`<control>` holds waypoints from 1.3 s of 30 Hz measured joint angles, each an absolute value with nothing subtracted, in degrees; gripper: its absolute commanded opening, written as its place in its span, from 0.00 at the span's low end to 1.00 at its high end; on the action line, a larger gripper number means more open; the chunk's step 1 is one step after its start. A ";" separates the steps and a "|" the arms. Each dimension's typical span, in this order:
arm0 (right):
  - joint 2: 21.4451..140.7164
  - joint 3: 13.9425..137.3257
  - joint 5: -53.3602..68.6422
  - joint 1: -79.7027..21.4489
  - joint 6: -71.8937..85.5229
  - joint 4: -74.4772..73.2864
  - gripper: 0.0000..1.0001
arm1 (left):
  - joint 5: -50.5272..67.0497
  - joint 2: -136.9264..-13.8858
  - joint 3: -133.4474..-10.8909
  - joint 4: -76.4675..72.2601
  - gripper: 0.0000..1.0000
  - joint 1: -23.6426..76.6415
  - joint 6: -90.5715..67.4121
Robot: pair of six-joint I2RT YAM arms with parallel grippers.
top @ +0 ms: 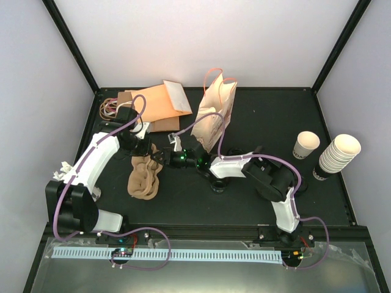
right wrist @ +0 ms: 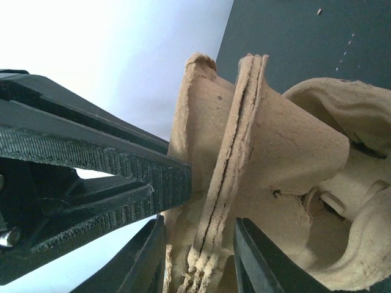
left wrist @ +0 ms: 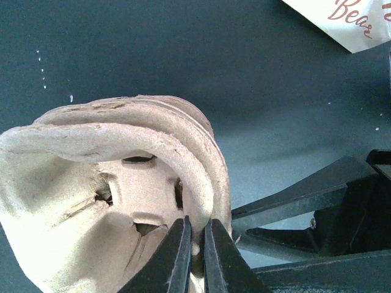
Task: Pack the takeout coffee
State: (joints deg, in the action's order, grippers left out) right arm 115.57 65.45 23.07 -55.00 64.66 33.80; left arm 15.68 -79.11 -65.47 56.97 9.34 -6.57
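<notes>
The takeout coffee [top: 305,146], a small cream cup with dark print, stands alone at the right of the table, far from both grippers. A tan pulp cup carrier [top: 145,177] hangs at centre left between the two arms. My left gripper [left wrist: 197,244] is shut on a thin rim of the carrier [left wrist: 122,183]. My right gripper [right wrist: 198,250] meets it from the other side, its jaws open around a layered carrier edge [right wrist: 235,152]. In the top view the left gripper [top: 154,155] and right gripper [top: 166,157] nearly touch.
A printed white paper bag [top: 217,113] stands upright just behind the grippers. Flat orange and brown paper bags [top: 160,104] lie at the back left. A tall stack of nested cream cups [top: 338,154] stands right of the single cup.
</notes>
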 measured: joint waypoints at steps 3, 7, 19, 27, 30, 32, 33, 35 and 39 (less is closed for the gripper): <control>115.57 65.43 23.09 -55.05 65.10 34.17 0.33 | 15.68 -79.09 -65.47 56.97 0.03 9.34 -6.57; 115.61 65.23 23.07 -55.05 65.93 34.41 0.32 | 15.68 -79.09 -65.47 56.97 0.03 9.32 -6.57; 116.44 63.33 22.44 -55.02 66.57 34.33 0.35 | 15.62 -79.09 -65.47 57.04 0.03 9.32 -6.57; 116.44 62.87 21.69 -55.02 66.30 33.15 0.35 | 15.64 -79.09 -65.56 57.10 0.03 9.32 -6.57; 116.44 62.87 21.32 -55.02 65.71 32.08 0.35 | 15.64 -79.09 -65.91 57.28 0.03 9.34 -6.55; 116.44 62.87 20.99 -55.02 65.10 31.29 0.35 | 15.64 -79.09 -66.28 57.49 0.03 9.34 -6.55; 116.44 62.87 20.78 -55.02 64.58 30.55 0.35 | 15.64 -79.07 -66.37 57.49 0.03 9.32 -6.55; 116.44 62.87 20.47 -55.05 63.55 29.08 0.37 | 15.64 -79.07 -66.37 57.65 0.03 9.32 -6.55; 116.33 62.87 20.25 -55.05 61.63 27.88 0.39 | 15.64 -79.07 -66.37 57.63 0.03 9.32 -6.55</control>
State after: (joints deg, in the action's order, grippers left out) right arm 116.33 62.87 20.25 -55.05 61.63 27.88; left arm 15.64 -79.07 -66.37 57.63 9.32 -6.55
